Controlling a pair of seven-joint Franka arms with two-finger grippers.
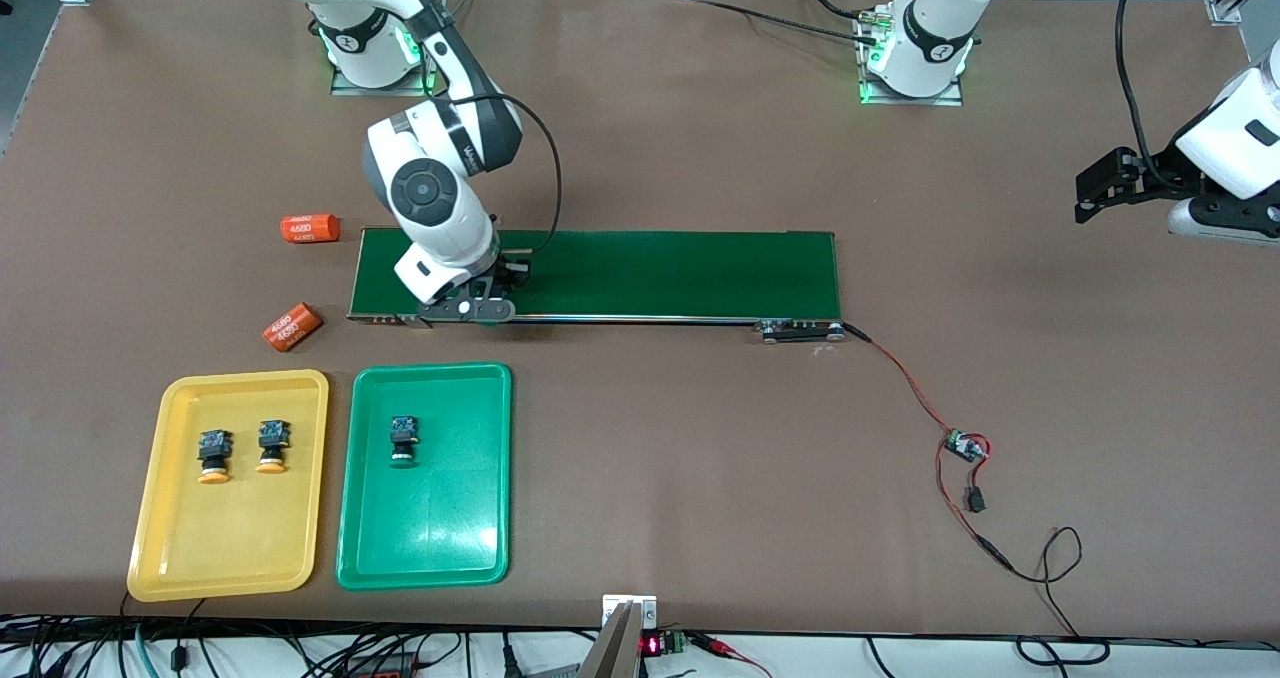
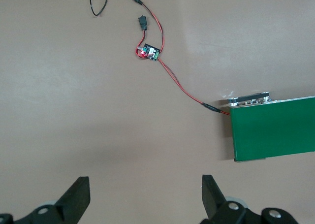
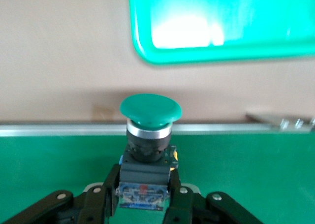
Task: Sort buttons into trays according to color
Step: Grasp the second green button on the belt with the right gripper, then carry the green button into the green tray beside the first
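Brown table (image 1: 700, 158), conveyor belt (image 1: 650, 273): my right gripper (image 3: 142, 197) clamped on green button (image 3: 150, 120); I lift straight, carry level to green tray (image 1: 425, 548). Left gripper (image 2: 145, 194) waits wide open, empty.

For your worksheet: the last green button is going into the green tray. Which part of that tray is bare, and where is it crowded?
The green tray is bare across its half nearer the front camera and along the side away from the yellow tray. One green button sits toward the conveyor belt. The right hand is shut on the last green button.
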